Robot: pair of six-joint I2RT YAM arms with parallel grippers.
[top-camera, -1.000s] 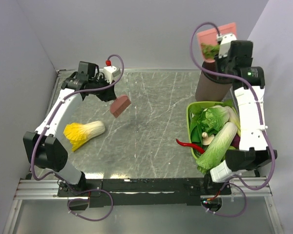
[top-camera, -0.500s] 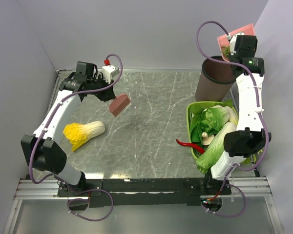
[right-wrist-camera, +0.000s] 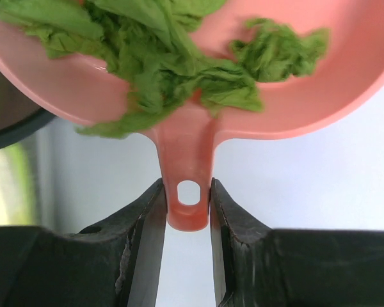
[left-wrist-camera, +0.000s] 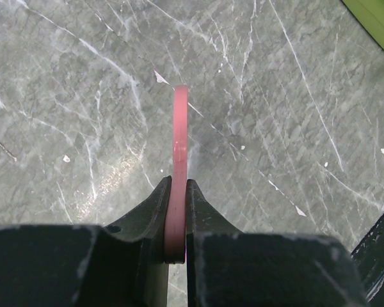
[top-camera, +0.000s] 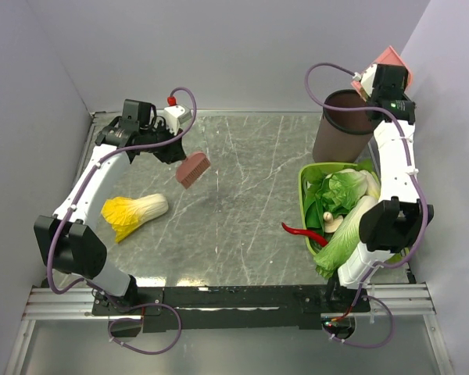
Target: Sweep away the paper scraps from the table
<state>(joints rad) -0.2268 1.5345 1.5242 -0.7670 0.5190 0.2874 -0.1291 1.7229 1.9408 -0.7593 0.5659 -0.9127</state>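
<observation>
My right gripper (right-wrist-camera: 187, 192) is shut on the handle of the pink dustpan (right-wrist-camera: 345, 83), which holds the green paper scraps (right-wrist-camera: 160, 70) piled in its pan. From above, the dustpan (top-camera: 391, 62) is raised and tilted edge-on beside the rim of the tall brown bin (top-camera: 345, 125), with the right gripper (top-camera: 373, 78) just under it. My left gripper (left-wrist-camera: 178, 182) is shut on the thin pink handle of a brush (left-wrist-camera: 180, 128). The brush's dark red head (top-camera: 193, 169) hangs over the grey-green table (top-camera: 250, 211), below the left gripper (top-camera: 176, 152). No scraps show on the table.
A yellow-and-white cabbage (top-camera: 134, 209) lies at the left of the table. A green basket (top-camera: 306, 187) of pale leafy vegetables stands at the right, with a red chilli (top-camera: 301, 232) over its near rim. Grey walls close in on three sides.
The right arm has swung the dustpan to the right, turning it from face-on to edge-on next to the bin. The left arm and brush have stayed put.
</observation>
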